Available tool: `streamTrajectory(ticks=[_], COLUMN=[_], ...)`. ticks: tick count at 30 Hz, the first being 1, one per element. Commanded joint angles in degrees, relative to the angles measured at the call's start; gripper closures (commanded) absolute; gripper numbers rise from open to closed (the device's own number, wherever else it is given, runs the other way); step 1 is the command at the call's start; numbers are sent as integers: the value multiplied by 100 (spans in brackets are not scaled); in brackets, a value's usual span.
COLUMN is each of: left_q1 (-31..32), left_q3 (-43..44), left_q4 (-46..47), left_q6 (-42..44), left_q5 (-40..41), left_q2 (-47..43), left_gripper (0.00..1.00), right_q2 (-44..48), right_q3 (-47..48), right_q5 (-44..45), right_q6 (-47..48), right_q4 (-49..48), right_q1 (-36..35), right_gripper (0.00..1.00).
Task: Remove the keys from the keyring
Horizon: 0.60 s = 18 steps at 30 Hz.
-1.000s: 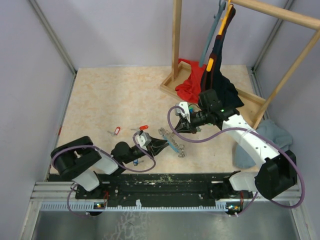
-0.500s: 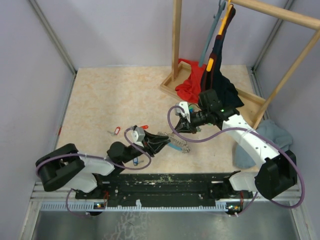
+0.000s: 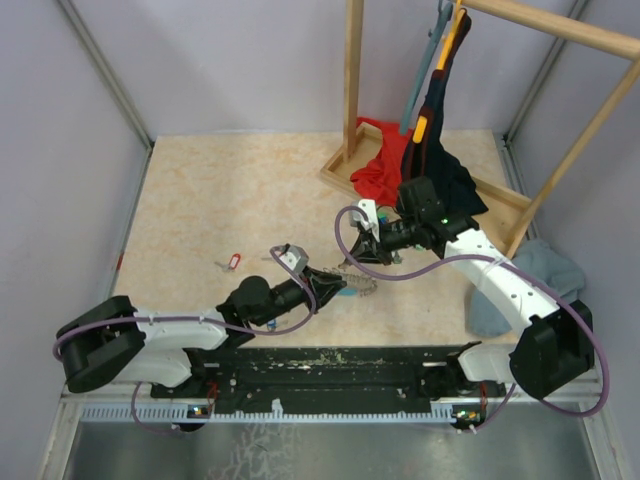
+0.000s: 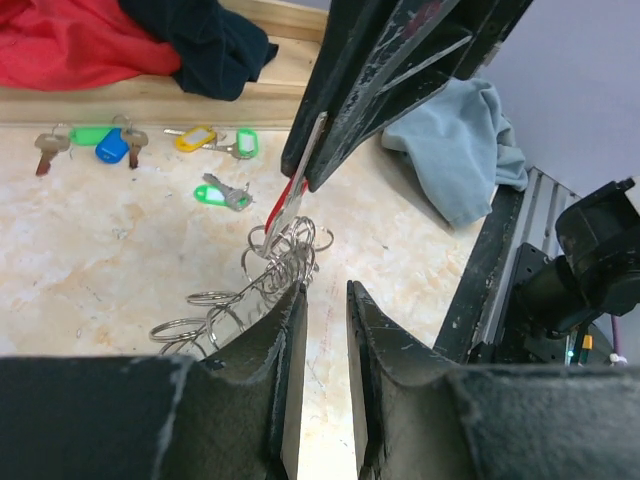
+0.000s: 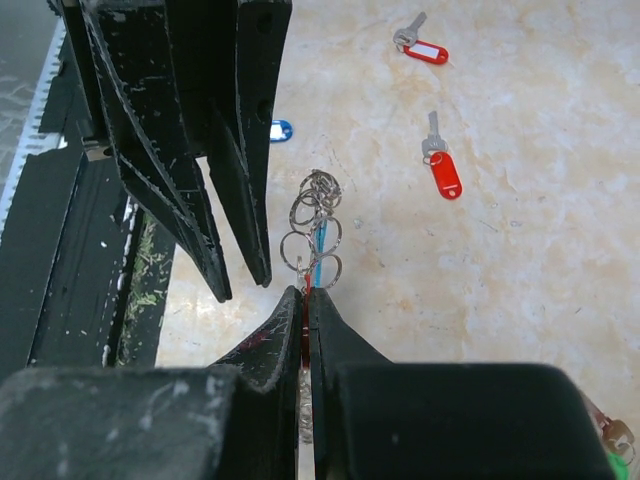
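The keyring (image 3: pixel 352 286) is a chain of linked metal rings with a light-blue sleeve, lying between the two grippers. It shows in the left wrist view (image 4: pixel 268 272) and the right wrist view (image 5: pixel 316 218). My right gripper (image 5: pixel 305 292) is shut on a key's red tag (image 4: pixel 288 205) that hangs on the ring's end; in the top view it (image 3: pixel 360 257) is tilted down onto it. My left gripper (image 4: pixel 325 288) is open by a narrow gap, empty, at the left end of the rings; in the top view it (image 3: pixel 330 281) almost meets the right one. Loose keys lie around: red tags (image 5: pixel 443 172) (image 5: pixel 424 49), green (image 4: pixel 214 195), yellow (image 4: pixel 194 137).
A wooden rack base (image 3: pixel 495 195) with red cloth (image 3: pixel 378 170) and dark clothes (image 3: pixel 440 165) stands at the back right. A grey-blue cloth (image 3: pixel 545 275) lies at the right. A loose red-tagged key (image 3: pixel 234 262) lies behind the left arm. The black rail (image 3: pixel 330 362) runs along the near edge.
My left arm has raised its gripper a little, keeping it close to the keyring and the right gripper. The right gripper has barely moved.
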State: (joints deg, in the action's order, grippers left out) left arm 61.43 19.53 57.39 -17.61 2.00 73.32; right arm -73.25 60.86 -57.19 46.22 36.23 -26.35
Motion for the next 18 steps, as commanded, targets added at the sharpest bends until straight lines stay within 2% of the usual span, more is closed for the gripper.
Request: streamTrajectory(ticks=[1, 18], left_q1=[53, 50], left_q3=[286, 931], left_q4=[-481, -1592], left_q6=[-182, -424], left_q5=[195, 838], left_q2=[-49, 324], left_gripper=[72, 71], right_q2=[153, 145], right_q3=[278, 260], right_q5=[-165, -107], right_q6=[-145, -242], right_q4=[-343, -414], right_q1=[42, 42], right_gripper=[100, 100])
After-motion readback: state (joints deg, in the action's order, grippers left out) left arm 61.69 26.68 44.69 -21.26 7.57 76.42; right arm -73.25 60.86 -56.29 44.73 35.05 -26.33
